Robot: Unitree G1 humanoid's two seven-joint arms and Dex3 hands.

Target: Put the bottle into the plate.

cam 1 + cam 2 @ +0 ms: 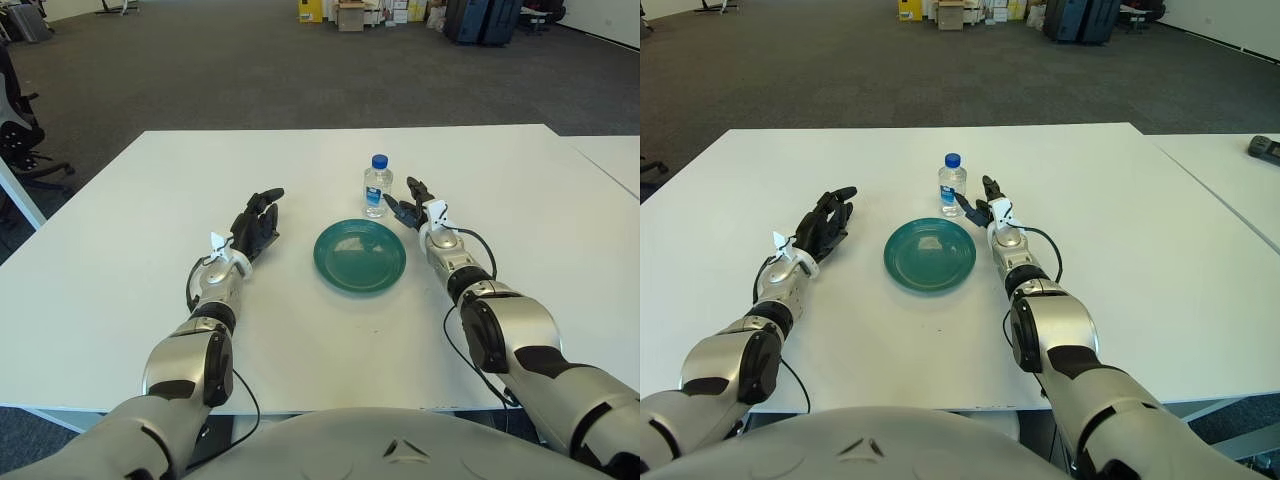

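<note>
In the left eye view, the bottle [377,186] stands upright on the white surface [120,250], just behind the green plate [360,256]. It is not in the plate yet. The right robot hand [412,205] is just beside the bottle, on its right. Its fingers are spread wide and hold nothing. The left robot hand [255,220] shows left of the plate, fingers loose and empty.

In the right eye view, the right robot hand's fingers [971,206] point at the bottle's lower part. The bottle is small and light. I think a bump from a finger could knock it over or make it roll away.
</note>
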